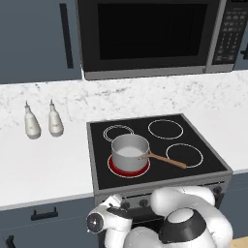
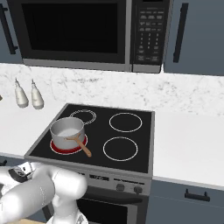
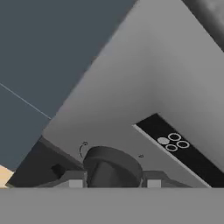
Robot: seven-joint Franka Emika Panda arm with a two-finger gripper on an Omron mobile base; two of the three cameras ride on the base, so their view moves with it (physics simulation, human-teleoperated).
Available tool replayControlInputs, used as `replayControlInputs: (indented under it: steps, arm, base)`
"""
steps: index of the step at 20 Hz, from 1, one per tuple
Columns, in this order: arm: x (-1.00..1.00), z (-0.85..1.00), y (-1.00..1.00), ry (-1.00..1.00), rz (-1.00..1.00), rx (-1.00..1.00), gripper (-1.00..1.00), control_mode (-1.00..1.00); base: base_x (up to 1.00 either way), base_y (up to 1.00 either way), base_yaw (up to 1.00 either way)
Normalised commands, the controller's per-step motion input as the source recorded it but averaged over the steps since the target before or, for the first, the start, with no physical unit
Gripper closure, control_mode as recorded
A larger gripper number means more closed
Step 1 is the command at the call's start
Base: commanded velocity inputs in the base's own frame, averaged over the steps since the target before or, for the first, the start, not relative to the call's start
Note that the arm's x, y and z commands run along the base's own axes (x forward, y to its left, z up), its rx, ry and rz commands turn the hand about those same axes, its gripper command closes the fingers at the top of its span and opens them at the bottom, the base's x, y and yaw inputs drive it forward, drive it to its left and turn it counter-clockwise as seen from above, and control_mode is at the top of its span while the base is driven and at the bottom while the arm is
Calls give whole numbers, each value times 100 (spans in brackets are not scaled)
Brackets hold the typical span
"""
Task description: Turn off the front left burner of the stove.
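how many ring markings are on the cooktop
4. Front left glows red under the saucepan; back left is the smaller double ring; back right and front right are plain white outlines. None look hidden.

The stove [image 1: 155,145] has a smooth, glossy black glass top and a matt grey metal front. On it sits a brushed steel saucepan [image 1: 129,150] with a wooden handle (warm brown). The counter [image 1: 43,164] and back wall look like polished white marble, grey-veined.
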Motion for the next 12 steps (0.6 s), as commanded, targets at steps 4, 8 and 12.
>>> replayControlInputs:
  steps: [4,8,12]
  arm:
    - [0,25,-36,7,-13,62,100,-100]
    - [0,20,-42,2,-17,62,100,-100]
    - [0,9,-41,0,-27,56,100,-100]
  base:
    - [0,0,0]
    - [0,0,0]
    - [0,0,0]
